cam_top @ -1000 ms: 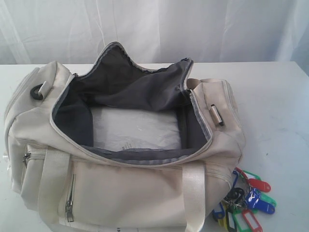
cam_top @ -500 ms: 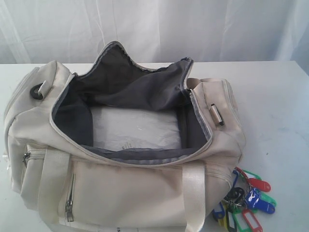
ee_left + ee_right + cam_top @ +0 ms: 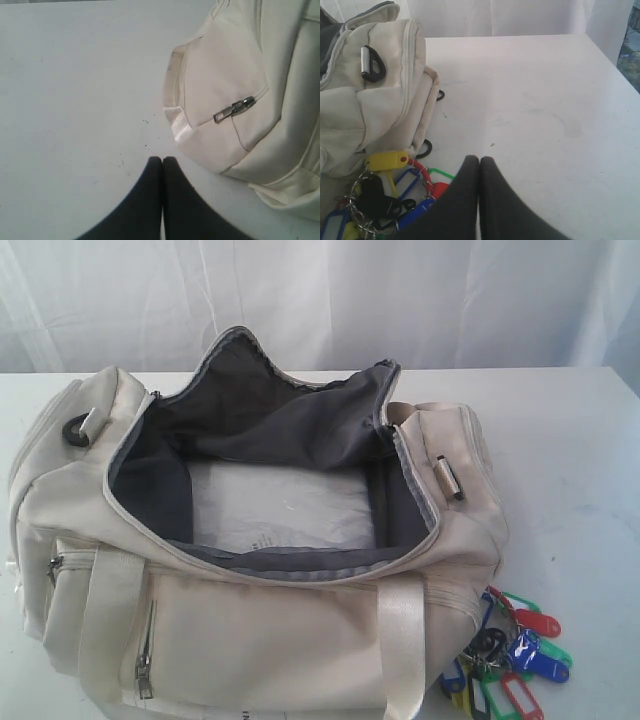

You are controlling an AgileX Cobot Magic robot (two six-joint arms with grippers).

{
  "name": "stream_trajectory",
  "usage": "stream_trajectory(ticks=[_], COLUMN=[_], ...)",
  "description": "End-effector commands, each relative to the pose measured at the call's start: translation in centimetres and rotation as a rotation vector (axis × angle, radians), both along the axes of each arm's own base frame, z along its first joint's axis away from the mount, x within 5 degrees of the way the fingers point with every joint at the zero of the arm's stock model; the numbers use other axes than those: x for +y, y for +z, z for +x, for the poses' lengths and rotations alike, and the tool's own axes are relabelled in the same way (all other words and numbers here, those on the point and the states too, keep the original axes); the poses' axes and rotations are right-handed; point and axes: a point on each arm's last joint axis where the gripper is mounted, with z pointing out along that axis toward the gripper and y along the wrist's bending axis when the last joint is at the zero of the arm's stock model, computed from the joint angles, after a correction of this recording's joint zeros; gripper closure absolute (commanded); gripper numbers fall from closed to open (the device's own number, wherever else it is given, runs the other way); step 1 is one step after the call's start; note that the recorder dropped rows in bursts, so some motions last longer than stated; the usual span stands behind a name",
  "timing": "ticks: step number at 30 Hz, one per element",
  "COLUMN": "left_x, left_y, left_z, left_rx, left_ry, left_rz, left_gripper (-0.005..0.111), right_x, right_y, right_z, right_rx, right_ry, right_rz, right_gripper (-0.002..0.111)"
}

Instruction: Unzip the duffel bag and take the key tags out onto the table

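Note:
The cream duffel bag [image 3: 250, 630] stands on the white table [image 3: 570, 450] with its top zip wide open, showing grey lining and a pale base panel inside. The bunch of coloured key tags [image 3: 510, 655] lies on the table by the bag's near right corner. In the right wrist view the key tags [image 3: 385, 195] rest beside the bag [image 3: 375, 100], and my right gripper [image 3: 479, 160] is shut and empty just next to them. My left gripper [image 3: 162, 160] is shut and empty over bare table, close to the bag's end pocket [image 3: 225, 100]. Neither gripper shows in the exterior view.
A white curtain [image 3: 320, 290] hangs behind the table. A metal zip pull [image 3: 234, 108] sits on the end pocket near my left gripper. A black D-ring with a metal clip [image 3: 371, 62] is on the bag's end. The table's far corner [image 3: 607, 55] is well away from the bag.

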Motion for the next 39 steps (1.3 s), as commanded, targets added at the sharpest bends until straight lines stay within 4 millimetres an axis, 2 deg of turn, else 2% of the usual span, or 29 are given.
stream_trajectory(ticks=[1, 39], left_x=[-0.01, -0.01], left_y=[-0.07, -0.07], left_z=[-0.01, -0.01], left_rx=[-0.003, -0.003], left_ry=[0.002, 0.001], left_rz=[-0.005, -0.002], left_gripper=[0.107, 0.107], right_x=[-0.02, -0.02], right_y=[0.00, 0.00], right_z=[-0.01, -0.01], right_rx=[-0.009, -0.009], right_ry=[0.000, 0.000], right_rz=[-0.005, -0.005], right_gripper=[0.108, 0.108])
